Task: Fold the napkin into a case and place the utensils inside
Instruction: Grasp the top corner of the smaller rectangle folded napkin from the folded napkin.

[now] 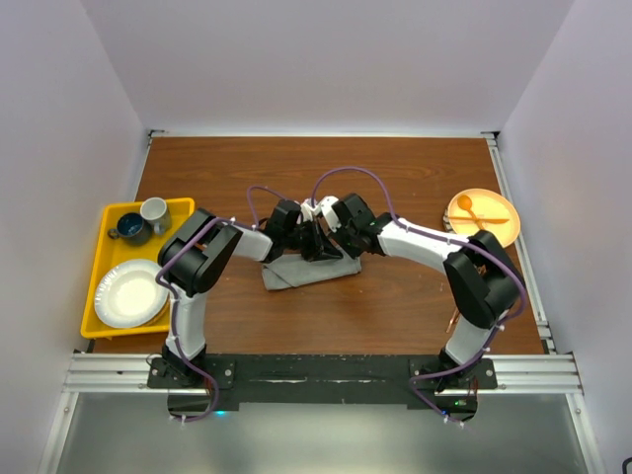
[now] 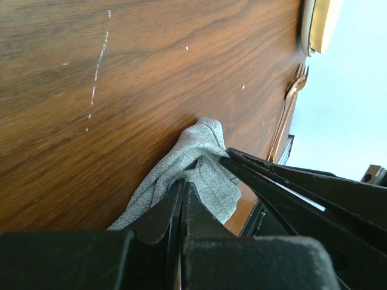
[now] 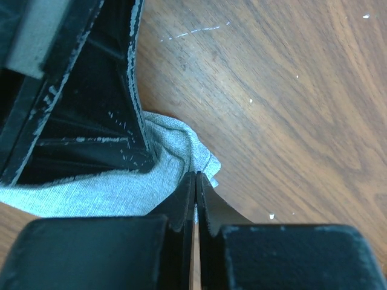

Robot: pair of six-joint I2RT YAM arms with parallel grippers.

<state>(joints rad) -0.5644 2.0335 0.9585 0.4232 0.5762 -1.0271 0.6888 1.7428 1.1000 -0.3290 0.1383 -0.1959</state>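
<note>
The light-grey napkin [image 1: 306,271] lies mid-table as a narrow folded strip, with its far edge bunched up. My left gripper [image 1: 308,243] and right gripper [image 1: 331,243] meet tip to tip over that edge. In the left wrist view the left gripper [image 2: 183,185] is shut, pinching a raised fold of the napkin [image 2: 205,157]. In the right wrist view the right gripper [image 3: 197,175] is shut on the napkin's [image 3: 109,187] corner. A copper-coloured fork [image 2: 289,106] lies on the table beyond the cloth; in the top view the right arm mostly hides it.
A yellow tray [image 1: 107,219] at the left holds a white plate [image 1: 130,292], a grey mug [image 1: 155,213] and a dark cup [image 1: 129,228]. An orange plate [image 1: 499,225] with an orange spoon [image 1: 468,209] sits at the right. White walls enclose the table.
</note>
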